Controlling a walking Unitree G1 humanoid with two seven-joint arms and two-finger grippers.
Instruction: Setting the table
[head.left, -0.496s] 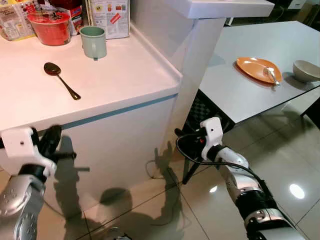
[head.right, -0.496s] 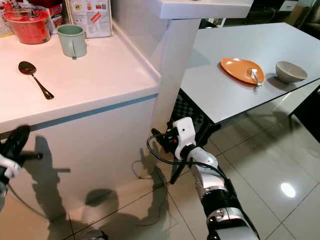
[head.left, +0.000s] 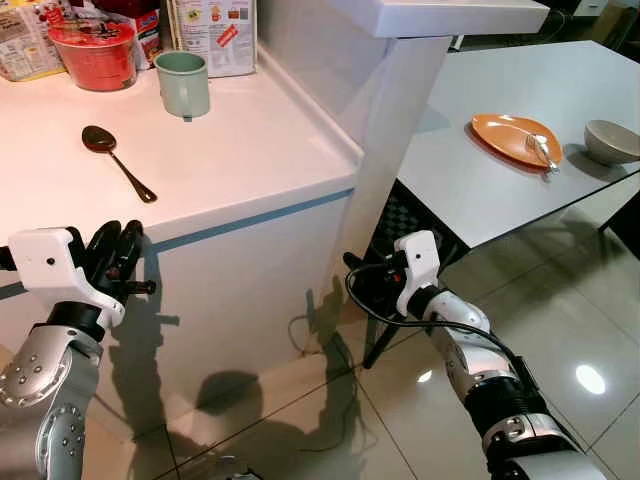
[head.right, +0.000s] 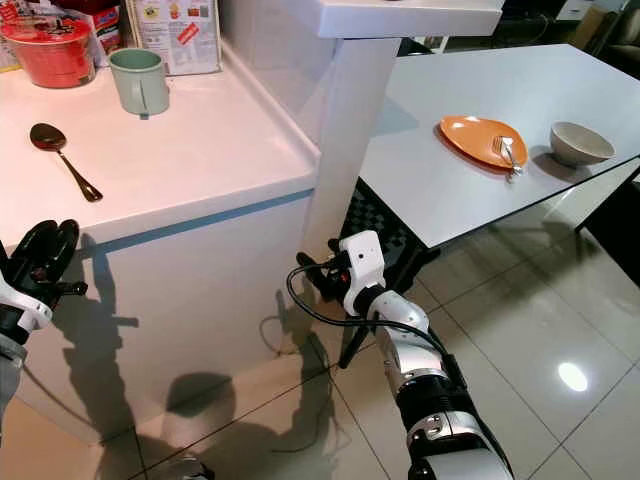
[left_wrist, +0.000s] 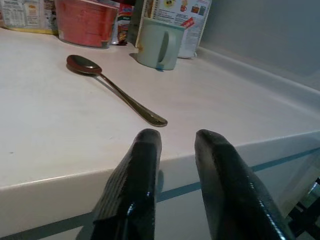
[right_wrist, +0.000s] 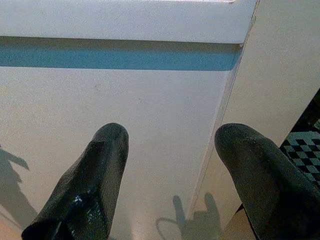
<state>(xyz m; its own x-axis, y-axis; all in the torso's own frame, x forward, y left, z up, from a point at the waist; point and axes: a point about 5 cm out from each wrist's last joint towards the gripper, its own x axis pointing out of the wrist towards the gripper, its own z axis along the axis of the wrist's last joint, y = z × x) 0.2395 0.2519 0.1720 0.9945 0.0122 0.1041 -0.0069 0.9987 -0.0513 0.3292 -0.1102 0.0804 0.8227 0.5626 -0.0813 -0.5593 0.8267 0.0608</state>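
Note:
A dark metal spoon (head.left: 115, 160) lies on the white counter (head.left: 250, 150), bowl end toward the back. My left gripper (head.left: 117, 248) is at the counter's front edge, just above the top, pointing at the spoon (left_wrist: 115, 87); its fingers (left_wrist: 145, 165) stand a little apart with nothing between them. A pale green mug (head.left: 183, 83) stands further back. On the grey dining table (head.left: 470, 200) to the right are an orange plate (head.left: 515, 138) with a fork (head.left: 541, 150) on it, and a beige bowl (head.left: 610, 140). My right gripper (head.left: 358, 278) hangs low by the counter's side, open and holding nothing.
A red tub (head.left: 92, 50) and boxes (head.left: 212, 30) line the back of the counter. A white pillar (head.left: 390, 130) stands between counter and table. A black chair (head.left: 405, 225) is tucked under the table. Glossy tiled floor (head.left: 560, 330) lies to the right.
My left gripper has risen slightly, to just above the counter top. The right arm has shifted slightly up and left.

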